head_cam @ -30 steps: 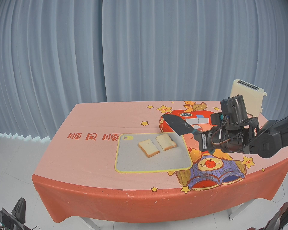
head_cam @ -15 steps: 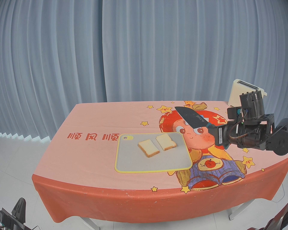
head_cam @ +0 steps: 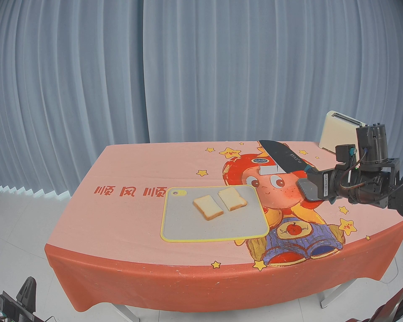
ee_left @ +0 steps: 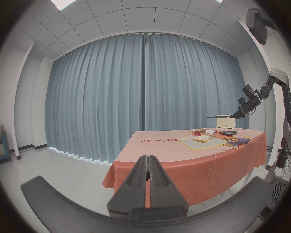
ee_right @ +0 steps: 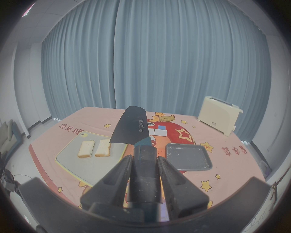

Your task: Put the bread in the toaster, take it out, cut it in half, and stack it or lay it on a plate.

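Bread [head_cam: 208, 206] was cut | knife [head_cam: 285, 157] was gripped by R end effector [ee_right: 145, 157] | L end effector [ee_left: 147, 159] was closed, empty | nxt, likely: knife parked, halves plated

Light: bright and even, given by a ceiling light [ee_left: 62, 2] | Shadows: kept soft and faint on the table [head_cam: 126, 235] | Edges: the curtain [head_cam: 201, 71] is bent; dark round corners are seen in both wrist views
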